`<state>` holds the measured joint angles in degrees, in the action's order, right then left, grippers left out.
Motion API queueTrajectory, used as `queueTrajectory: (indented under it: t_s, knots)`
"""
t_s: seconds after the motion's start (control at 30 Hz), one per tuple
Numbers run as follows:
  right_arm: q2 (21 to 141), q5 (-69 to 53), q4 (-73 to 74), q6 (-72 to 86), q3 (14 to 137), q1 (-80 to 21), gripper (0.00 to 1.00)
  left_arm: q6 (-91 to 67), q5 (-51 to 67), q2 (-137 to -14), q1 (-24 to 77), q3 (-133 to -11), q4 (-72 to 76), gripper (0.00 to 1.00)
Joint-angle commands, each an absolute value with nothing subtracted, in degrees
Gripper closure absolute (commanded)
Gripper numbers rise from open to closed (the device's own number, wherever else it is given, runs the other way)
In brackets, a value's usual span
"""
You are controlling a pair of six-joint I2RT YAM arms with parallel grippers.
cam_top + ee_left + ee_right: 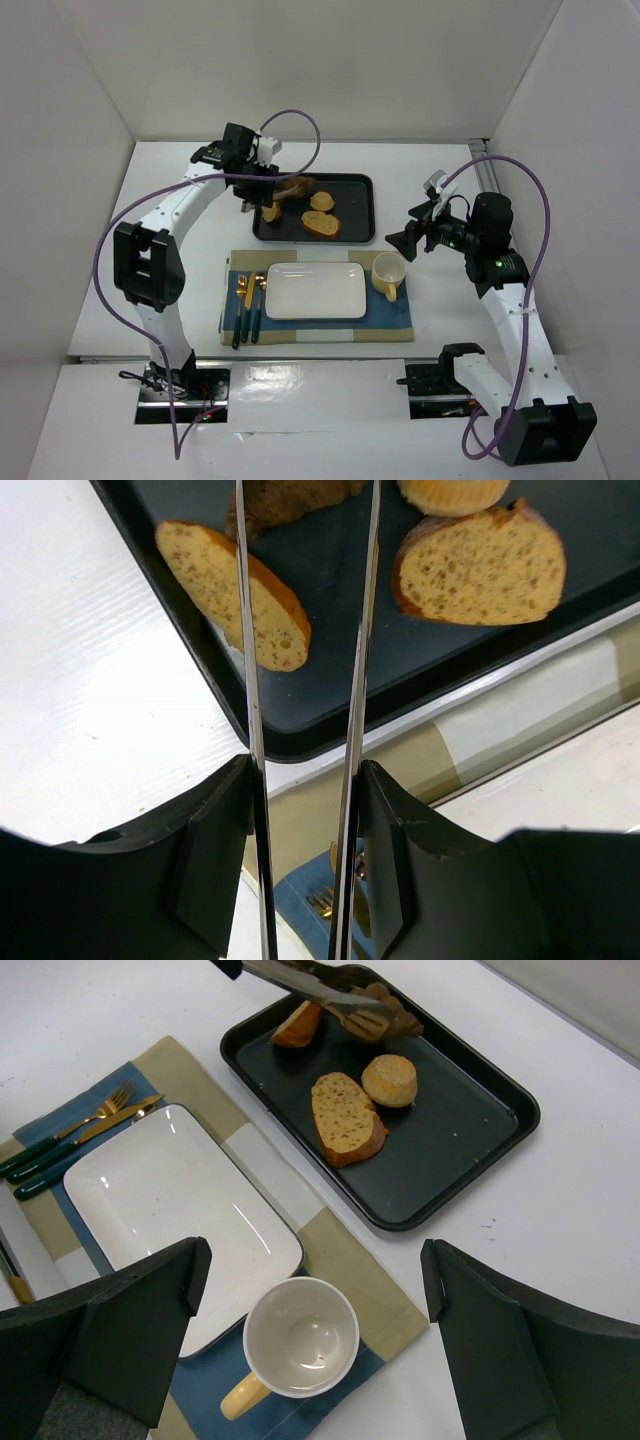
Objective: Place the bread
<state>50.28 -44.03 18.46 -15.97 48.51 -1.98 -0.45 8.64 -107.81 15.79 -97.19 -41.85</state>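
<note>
While R fingers gape wide, L fingers pinch tongs round bread.

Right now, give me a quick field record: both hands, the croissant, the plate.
left hand: shut on long metal tongs, above the black rectangular tray
small dark brown croissant: between the tong tips, in the tray
right hand: open, holding nothing
white rectangular plate: bare, on the blue-and-beige placemat

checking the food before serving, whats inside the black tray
Two toast slices, a round roll and a dark croissant lie in the tray. The tongs cover part of the croissant.
</note>
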Motion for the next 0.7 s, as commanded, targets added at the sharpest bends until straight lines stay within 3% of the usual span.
queueTrajectory:
  t_s: [0.0, 0.27, 0.67]
  knots:
    - [49.2, -44.8, 18.4, -16.4, 50.2, -1.8, 0.0, -2.0, 10.0, -101.2, 15.6, -97.7, -39.4, 1.0]
    - [49.2, -44.3, 18.4, -16.4, 50.2, -1.8, 0.0, -3.7, 11.3, -94.9, 16.1, -94.9, -39.3, 1.0]
    - [49.2, -44.3, 18.4, -16.4, 50.2, -1.8, 0.0, -19.8, 2.5, -69.6, 37.8, -70.8, -41.9, 1.0]
